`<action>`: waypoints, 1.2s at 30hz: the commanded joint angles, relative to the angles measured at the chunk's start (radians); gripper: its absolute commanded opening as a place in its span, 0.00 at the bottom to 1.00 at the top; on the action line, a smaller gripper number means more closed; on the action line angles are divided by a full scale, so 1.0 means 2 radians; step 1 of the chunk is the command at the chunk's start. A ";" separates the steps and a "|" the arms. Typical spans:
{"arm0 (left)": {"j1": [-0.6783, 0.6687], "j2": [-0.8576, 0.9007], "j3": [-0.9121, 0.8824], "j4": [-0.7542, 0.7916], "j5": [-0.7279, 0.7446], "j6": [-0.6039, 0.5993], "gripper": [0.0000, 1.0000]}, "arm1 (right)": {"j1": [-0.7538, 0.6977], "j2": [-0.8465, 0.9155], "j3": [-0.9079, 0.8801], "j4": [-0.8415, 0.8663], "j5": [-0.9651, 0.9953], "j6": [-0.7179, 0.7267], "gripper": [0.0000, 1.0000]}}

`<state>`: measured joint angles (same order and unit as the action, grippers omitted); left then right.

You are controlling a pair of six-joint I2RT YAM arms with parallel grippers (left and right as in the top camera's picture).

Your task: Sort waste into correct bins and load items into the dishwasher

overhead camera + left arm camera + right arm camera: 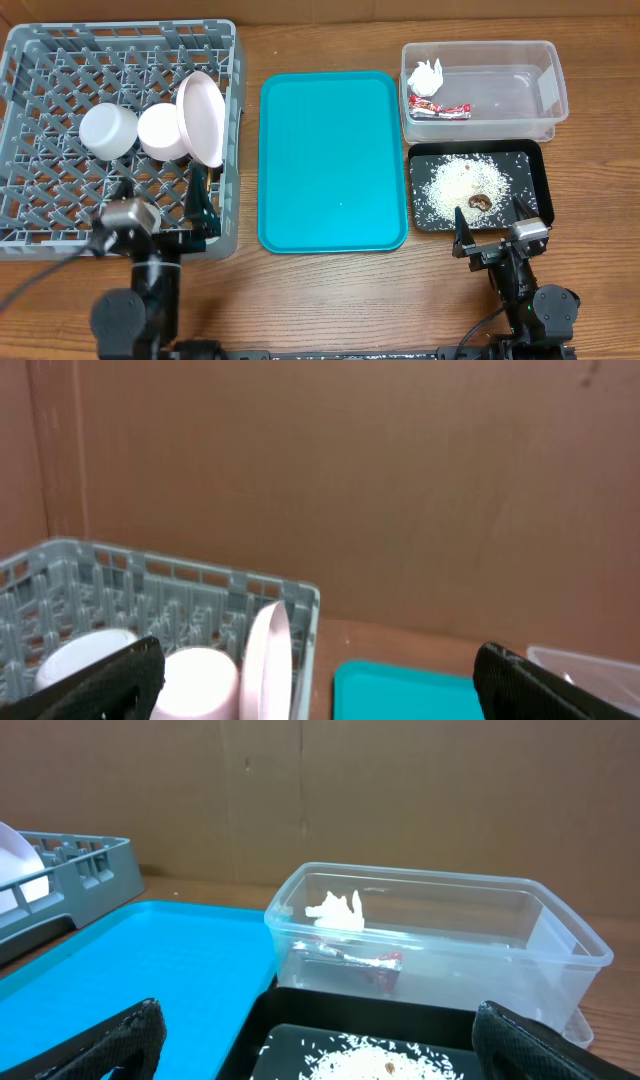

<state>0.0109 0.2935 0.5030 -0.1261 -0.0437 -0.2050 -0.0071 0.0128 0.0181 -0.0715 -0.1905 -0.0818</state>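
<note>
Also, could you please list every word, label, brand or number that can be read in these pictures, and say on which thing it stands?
No text can be read in any view.
Red snack wrapper in the clear tub: any print on it is too small and blurred to read.
Dish rack, teal tray, black tray: no words, labels or numbers show on them.

No legible text, brand, number or sign anywhere. Pale marks on the red snack wrapper (441,110), in the clear tub (480,45) at the bench's (330,300) far right corner, too small to read.
</note>
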 commanded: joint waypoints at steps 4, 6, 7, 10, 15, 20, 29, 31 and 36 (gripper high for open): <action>0.018 -0.092 -0.097 0.046 0.011 0.013 1.00 | -0.003 -0.003 -0.005 0.003 0.005 0.003 1.00; 0.018 -0.118 -0.120 0.053 0.011 0.013 1.00 | -0.003 -0.003 -0.005 0.003 0.005 0.003 1.00; 0.018 -0.127 -0.128 0.055 0.010 0.013 1.00 | -0.003 -0.003 -0.005 0.003 0.005 0.003 1.00; 0.018 -0.145 -0.155 0.067 0.009 0.015 1.00 | -0.003 -0.003 -0.005 0.003 0.005 0.003 1.00; 0.018 -0.145 -0.201 0.101 0.009 0.015 1.00 | -0.003 -0.003 -0.005 0.003 0.005 0.003 1.00; 0.018 -0.145 -0.250 0.116 0.000 0.014 1.00 | -0.003 -0.003 -0.005 0.003 0.005 0.003 1.00; 0.017 -0.145 -0.249 0.085 0.000 0.013 1.00 | -0.003 -0.003 -0.005 0.003 0.005 0.003 1.00; 0.017 -0.145 -0.249 0.059 0.000 0.013 1.00 | -0.003 -0.003 -0.005 0.003 0.005 0.003 1.00; 0.017 -0.142 -0.249 0.025 0.006 0.013 1.00 | -0.003 -0.003 -0.005 0.003 0.005 0.003 1.00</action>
<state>0.0402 0.0158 0.0082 -0.0757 -0.0368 -0.1986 -0.0071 0.0128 0.0181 -0.0704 -0.1905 -0.0818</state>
